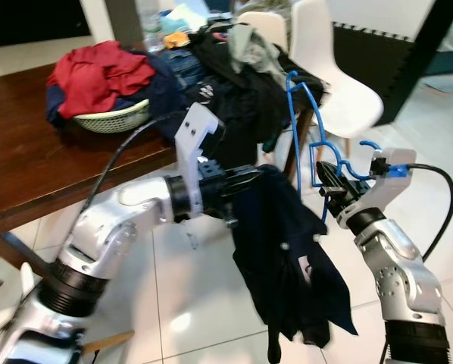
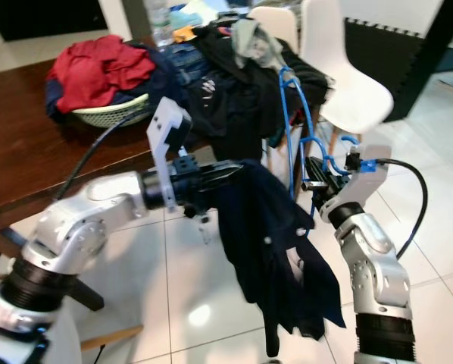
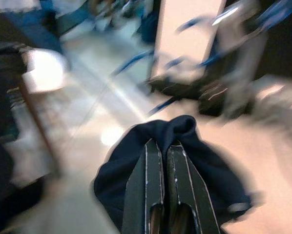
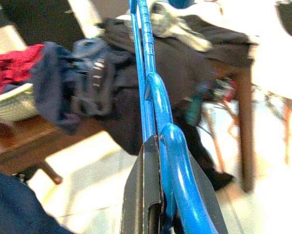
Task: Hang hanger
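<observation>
Overhead white tile, left tool pinches garment; right tool clamps hanger.

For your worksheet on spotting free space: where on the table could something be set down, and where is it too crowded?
The bare brown table top is free in front of and left of the laundry basket holding red clothes. Behind and right of the basket, the pile of dark clothes crowds the table to its corner.
</observation>
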Robot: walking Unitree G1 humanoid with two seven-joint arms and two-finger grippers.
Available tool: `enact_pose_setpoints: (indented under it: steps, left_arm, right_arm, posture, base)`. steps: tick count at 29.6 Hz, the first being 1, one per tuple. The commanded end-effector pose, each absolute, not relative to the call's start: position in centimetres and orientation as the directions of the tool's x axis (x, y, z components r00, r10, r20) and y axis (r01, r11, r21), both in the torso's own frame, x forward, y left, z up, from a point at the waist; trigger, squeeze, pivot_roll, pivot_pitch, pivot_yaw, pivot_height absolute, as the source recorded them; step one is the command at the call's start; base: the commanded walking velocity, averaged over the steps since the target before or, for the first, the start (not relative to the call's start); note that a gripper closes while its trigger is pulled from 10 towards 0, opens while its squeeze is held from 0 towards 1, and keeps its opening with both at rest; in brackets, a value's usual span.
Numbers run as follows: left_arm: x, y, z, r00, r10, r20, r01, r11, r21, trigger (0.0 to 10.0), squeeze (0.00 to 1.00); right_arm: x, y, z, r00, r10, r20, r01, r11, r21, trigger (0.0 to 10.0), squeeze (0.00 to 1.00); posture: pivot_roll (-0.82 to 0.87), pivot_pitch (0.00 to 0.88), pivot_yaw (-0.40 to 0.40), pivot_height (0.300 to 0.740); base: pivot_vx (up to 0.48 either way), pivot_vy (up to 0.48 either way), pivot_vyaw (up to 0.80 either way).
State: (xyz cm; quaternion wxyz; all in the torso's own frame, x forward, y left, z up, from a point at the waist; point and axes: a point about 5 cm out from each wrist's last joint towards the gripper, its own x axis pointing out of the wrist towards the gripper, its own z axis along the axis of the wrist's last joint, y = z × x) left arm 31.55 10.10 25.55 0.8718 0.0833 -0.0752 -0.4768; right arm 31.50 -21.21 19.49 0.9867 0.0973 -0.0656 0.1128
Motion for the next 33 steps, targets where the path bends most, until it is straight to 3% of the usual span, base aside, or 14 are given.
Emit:
enact_pose_setpoints:
  steps: [1,11,18,24,33]
  left_arm:
    - [32.0,10.6,26.0,0.545,-0.837,0.047,0.788,0.531,0.312,10.0,0.0]
    - [33.7,12.2,26.3,0.618,-0.786,0.022,0.686,0.553,0.472,10.0,0.0]
    - [34.0,11.7,25.0,0.606,-0.795,0.022,0.713,0.556,0.426,10.0,0.0]
    - [33.5,12.0,23.0,0.614,-0.789,-0.002,0.735,0.571,0.365,10.0,0.0]
    - [34.3,13.4,24.4,0.64,-0.766,0.059,0.692,0.609,0.388,10.0,0.0]
  right_arm:
    - [31.5,-21.4,19.0,0.972,0.201,0.123,-0.22,0.961,0.168,10.0,0.0]
    - [31.4,-22.1,19.2,0.978,0.177,0.108,-0.191,0.973,0.132,10.0,0.0]
    - [30.7,-23.0,19.9,0.977,0.187,0.099,-0.192,0.98,0.05,10.0,0.0]
    - [29.4,-23.2,20.6,0.948,0.315,0.051,-0.311,0.947,-0.085,10.0,0.0]
    - [27.6,-23.8,21.5,0.856,0.516,-0.02,-0.511,0.842,-0.173,10.0,0.0]
  posture:
    - [0.1,0.145,0.043,0.74]
    - [0.07,0.138,0.047,0.74]
    - [0.06,0.131,0.047,0.74]
    - [0.04,0.122,0.033,0.74]
    - [0.05,0.118,0.011,0.74]
  base:
    - [0.0,0.0,-0.8]
    - [0.0,0.0,-0.8]
    - [0.0,0.0,-0.8]
    - [0.0,0.0,-0.8]
    - [0.0,0.0,-0.8]
